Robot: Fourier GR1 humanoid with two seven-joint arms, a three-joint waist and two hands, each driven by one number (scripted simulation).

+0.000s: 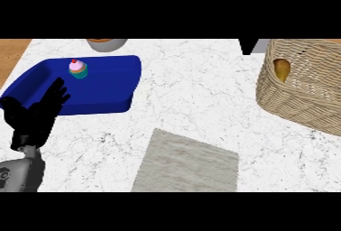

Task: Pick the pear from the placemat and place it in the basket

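Presently catalogued, as seen from the head view:

Pear (282,69): yellow-orange, smooth skin, only a narrow part showing; it lies inside the basket against the left inner wall, partly hidden by the rim.

Basket (300,94): tan woven wicker, rounded, tall sides, open top; stands on the worktop at the right edge, cut off by the view's border.

Placemat (186,163): grey, mottled cloth texture, rectangular, lying flat and turned at a slant in the lower middle; well apart from the basket.

Writing and labels: none can be read on any item.

Left hand (36,115): black, on a grey forearm, at the lower left; fingers (57,92) straight and slightly spread, pointing up, holding nothing; they overlap the near left corner of the tray in the view.

Right hand: does not show.

Tray (106,90): deep blue, rectangular with rounded corners and a raised rim, upper left of the worktop.

Cupcake (78,68): pink icing, red dot on top, teal wrapper; stands upright inside the tray near its far side.

Bowl (106,43): grey, with brown contents, at the top edge just beyond the tray; only partly in view.

Worktop (193,99): white marble with fine grey veins.

Surroundings: a strip of brown wood (12,52) at the upper left beside the worktop.
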